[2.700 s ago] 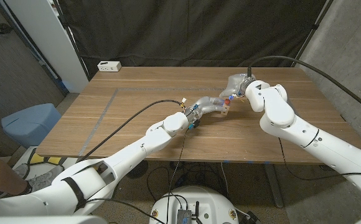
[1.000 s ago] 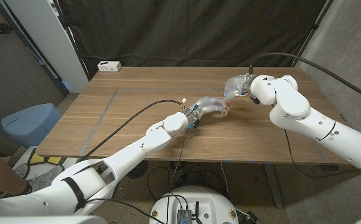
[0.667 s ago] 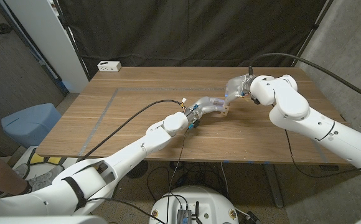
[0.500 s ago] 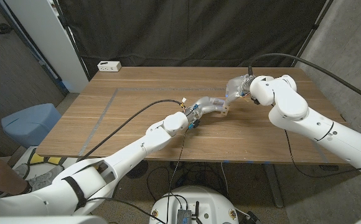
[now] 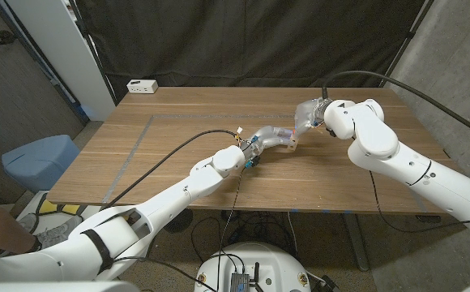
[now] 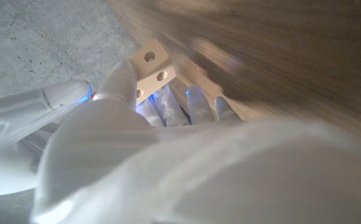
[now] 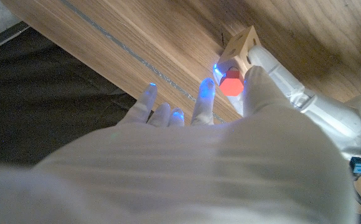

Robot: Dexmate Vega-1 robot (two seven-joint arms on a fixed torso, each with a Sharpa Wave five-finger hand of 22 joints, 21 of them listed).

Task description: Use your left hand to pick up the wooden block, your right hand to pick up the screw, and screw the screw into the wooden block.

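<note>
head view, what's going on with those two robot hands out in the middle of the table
The left hand holds a small wooden block up over the table. The right hand is close by the block, its fingers part open by the red-headed screw in it, as the right wrist view shows. How far the screw is in cannot be told.

Hidden behind my own hands
My right hand covers the orange-red screw's shank; my left hand blurs, hiding part of the pale wooden block.
</note>
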